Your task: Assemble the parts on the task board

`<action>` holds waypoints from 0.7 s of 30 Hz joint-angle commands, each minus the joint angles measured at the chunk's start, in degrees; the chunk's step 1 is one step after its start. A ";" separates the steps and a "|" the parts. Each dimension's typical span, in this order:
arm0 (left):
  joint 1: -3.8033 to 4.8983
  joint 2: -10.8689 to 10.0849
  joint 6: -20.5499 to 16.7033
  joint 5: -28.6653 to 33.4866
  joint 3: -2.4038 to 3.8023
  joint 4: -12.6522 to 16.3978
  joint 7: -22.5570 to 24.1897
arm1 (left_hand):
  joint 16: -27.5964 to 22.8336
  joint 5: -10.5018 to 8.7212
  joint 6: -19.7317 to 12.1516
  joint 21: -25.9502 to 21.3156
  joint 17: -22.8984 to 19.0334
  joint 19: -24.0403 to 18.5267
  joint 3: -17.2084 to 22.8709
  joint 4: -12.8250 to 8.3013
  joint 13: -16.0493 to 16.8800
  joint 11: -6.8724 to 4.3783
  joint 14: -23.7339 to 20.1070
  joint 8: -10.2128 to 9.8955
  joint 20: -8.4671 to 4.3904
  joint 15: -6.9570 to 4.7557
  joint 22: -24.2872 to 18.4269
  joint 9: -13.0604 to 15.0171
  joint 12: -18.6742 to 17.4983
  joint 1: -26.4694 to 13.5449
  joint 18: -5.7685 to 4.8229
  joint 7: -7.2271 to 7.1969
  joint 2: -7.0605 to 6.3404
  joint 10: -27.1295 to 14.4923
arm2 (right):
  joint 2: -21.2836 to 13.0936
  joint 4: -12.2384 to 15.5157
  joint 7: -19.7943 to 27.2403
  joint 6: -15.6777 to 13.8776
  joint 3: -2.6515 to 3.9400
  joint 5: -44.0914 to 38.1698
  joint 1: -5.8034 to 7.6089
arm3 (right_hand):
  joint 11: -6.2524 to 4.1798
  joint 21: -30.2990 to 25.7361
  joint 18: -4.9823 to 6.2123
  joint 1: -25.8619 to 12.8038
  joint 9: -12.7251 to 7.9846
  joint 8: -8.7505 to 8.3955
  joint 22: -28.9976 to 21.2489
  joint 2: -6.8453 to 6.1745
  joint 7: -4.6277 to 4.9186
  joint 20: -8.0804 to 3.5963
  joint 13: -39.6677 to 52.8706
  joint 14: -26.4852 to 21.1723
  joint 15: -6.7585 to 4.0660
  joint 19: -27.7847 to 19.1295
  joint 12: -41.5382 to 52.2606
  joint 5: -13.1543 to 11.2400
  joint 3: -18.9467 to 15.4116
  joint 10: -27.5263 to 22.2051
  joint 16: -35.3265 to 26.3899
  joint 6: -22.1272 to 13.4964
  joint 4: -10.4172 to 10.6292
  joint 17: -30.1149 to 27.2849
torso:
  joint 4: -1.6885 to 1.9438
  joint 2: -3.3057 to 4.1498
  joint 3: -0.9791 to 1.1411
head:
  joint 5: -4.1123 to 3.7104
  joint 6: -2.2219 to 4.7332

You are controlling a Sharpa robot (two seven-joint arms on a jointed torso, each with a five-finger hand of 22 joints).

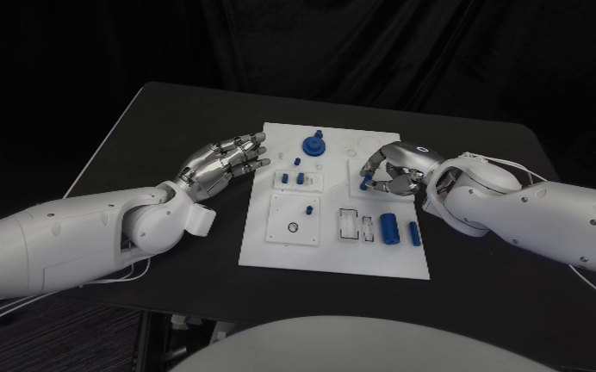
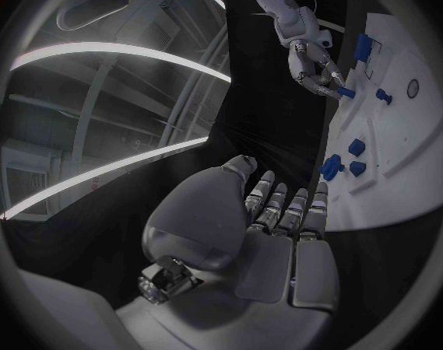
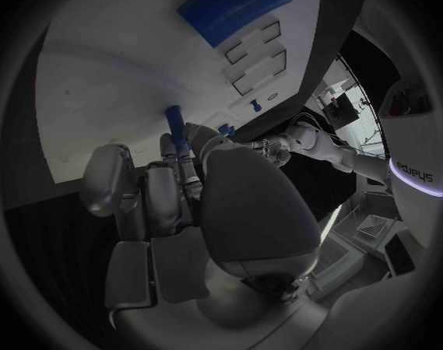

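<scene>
While the white task board (image 1: 276, 247) lies mid-table (image 1: 162, 114), you see the right hand (image 1: 388, 170) curled over its right edge, fingers pinching a small blue peg (image 3: 174, 121) against the board. Your left hand (image 1: 226, 163) hovers just beside the board's left edge, fingers spread, holding nothing. A blue knob (image 1: 313, 144) stands near the far edge.

My left white arm reaches in from the near left, its silver many-fingered left hand (image 1: 226, 164) hovering with fingers extended and slightly apart, holding nothing. My right white arm bends in from the right; its silver right hand (image 1: 395, 170) curls downward, fingertips pinching a small blue peg (image 3: 175, 124).
</scene>
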 commanded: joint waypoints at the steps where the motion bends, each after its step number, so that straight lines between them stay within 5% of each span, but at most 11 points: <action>1: -0.09 0.06 0.82 -0.12 0.05 0.10 0.88 | 0.22 0.34 0.16 0.10 0.00 0.17 0.26 0.07 0.06 0.29 -0.21 0.19 -0.03 -0.01 -0.02 0.06 0.39 0.00 -0.95 0.00 -0.23 0.04 | 0.02 -0.01 -0.48 0.10 0.03 -0.04 -0.16 | 0.10 -0.04 -0.79 -0.11 0.12 0.04 8.42 -0.64 -0.01 -0.26 -0.18 0.25 0.10 0.17 -0.68 -0.06 0.27 0.33 0.19 0.25 0.19 -0.16 | -0.04 -0.02 0.00 | 0.05 -0.01; 14: -0.13 0.32 1.04 -0.12 0.05 -0.20 0.38 | 0.21 0.35 0.14 0.10 0.00 0.16 0.39 0.06 0.06 0.34 -0.24 0.20 -0.02 0.01 -0.04 0.06 0.41 0.05 -0.95 0.07 -0.26 0.06 | 0.66 -0.57 -2.11 3.82 0.03 -0.91 -0.45 | 0.75 -2.62 -0.33 -2.62 0.20 -1.58 7.67 -1.89 0.47 0.22 -0.35 -0.72 0.68 -1.07 -2.02 -3.34 0.21 -1.34 -0.96 -1.85 1.19 -1.90 | 0.00 0.00 0.01 | 0.11 -0.01; 21: -0.16 0.46 1.29 -0.12 0.05 -0.37 0.05 | 0.24 0.35 0.19 0.12 0.00 0.21 0.46 0.05 0.06 0.36 -0.22 0.22 -0.02 0.02 0.00 0.07 0.43 0.07 -0.95 0.10 -0.28 0.06 | 0.92 -0.67 -1.25 3.03 0.04 -1.11 -0.83 | 0.48 -2.71 -0.26 -1.68 1.07 -0.36 7.65 -1.49 0.06 0.22 -0.05 -0.86 0.51 -1.24 -1.65 -2.62 0.87 -0.89 -1.01 0.33 0.34 -1.90 | -0.06 0.00 0.07 | 0.27 -0.01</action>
